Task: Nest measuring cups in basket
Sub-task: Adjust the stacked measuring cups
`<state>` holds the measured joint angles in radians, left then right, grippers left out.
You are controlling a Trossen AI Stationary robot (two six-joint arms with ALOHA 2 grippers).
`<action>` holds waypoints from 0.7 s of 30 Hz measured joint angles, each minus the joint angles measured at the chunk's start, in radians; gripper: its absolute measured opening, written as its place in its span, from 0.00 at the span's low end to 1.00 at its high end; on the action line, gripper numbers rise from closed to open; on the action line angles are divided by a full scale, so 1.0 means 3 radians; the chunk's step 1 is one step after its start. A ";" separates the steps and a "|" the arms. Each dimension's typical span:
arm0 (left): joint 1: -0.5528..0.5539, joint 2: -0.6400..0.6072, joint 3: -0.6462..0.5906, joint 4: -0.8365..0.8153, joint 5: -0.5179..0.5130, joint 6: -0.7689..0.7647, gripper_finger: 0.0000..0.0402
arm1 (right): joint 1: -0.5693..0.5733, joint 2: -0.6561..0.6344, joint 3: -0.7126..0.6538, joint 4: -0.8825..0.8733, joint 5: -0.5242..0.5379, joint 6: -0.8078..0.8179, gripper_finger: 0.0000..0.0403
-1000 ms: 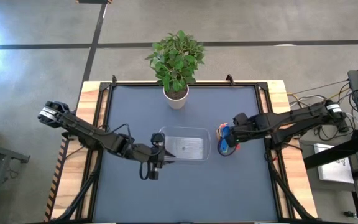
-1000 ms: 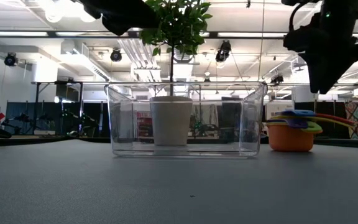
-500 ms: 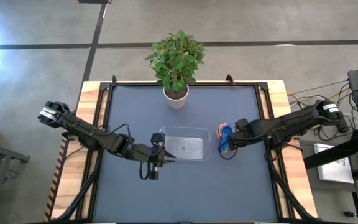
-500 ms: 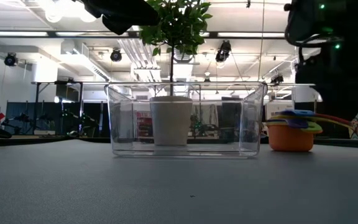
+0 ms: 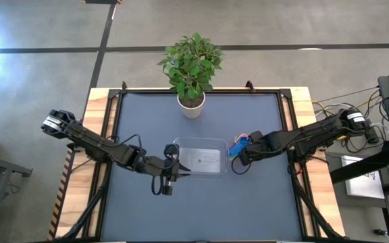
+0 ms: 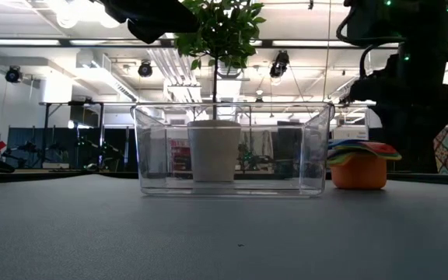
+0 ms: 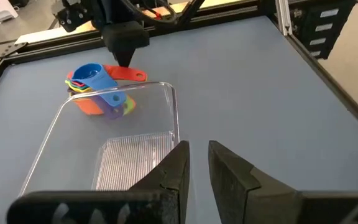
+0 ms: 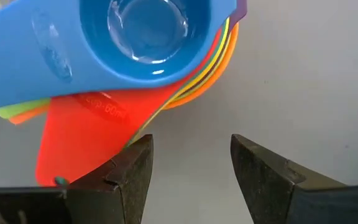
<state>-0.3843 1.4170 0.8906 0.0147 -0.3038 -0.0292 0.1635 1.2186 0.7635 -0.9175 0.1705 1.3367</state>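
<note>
Tabletop holds nested measuring cups (image 5: 239, 146) (handles toward basket (image 5: 201, 156)).

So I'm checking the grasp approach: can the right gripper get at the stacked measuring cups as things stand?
Probably yes. The right gripper hangs open right at the nested measuring cups, which stand on the table just outside the basket; its wrist view shows nothing between fingers and stack. The left gripper waits at the basket's other end.

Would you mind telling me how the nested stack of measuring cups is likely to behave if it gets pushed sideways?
The measuring cups look like thin plastic, so probably light and likely to slide. Their handles fan out unevenly, so the loosely nested stack may twist or separate. It sits beside the basket, which might stop it.
</note>
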 joint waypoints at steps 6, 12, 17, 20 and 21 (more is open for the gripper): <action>0.0000 -0.0003 -0.0001 -0.0168 -0.0001 0.0041 0.10 | 0.0067 -0.0180 0.0364 -0.0375 -0.0028 -0.1096 0.50; 0.0000 -0.0029 -0.0001 -0.0213 -0.0001 0.0070 0.10 | 0.0237 -0.0231 0.0945 -0.0504 0.0484 -0.3300 0.50; 0.0000 -0.0029 -0.0001 -0.0215 -0.0002 0.0067 0.10 | 0.0239 -0.0161 0.1267 -0.0564 0.0812 -0.4673 0.50; 0.0000 -0.0029 -0.0001 -0.0214 -0.0001 0.0036 0.10 | 0.0186 -0.0085 0.1340 -0.0674 0.0825 -0.4864 0.52; 0.0000 -0.0029 -0.0001 -0.0211 -0.0001 0.0027 0.10 | 0.0180 -0.0062 0.1340 -0.0709 0.0815 -0.4870 0.53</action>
<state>-0.3843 1.4082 0.8902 -0.0487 -0.3042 -0.0210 0.2174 1.2000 1.1655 -1.1302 0.4151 -0.1243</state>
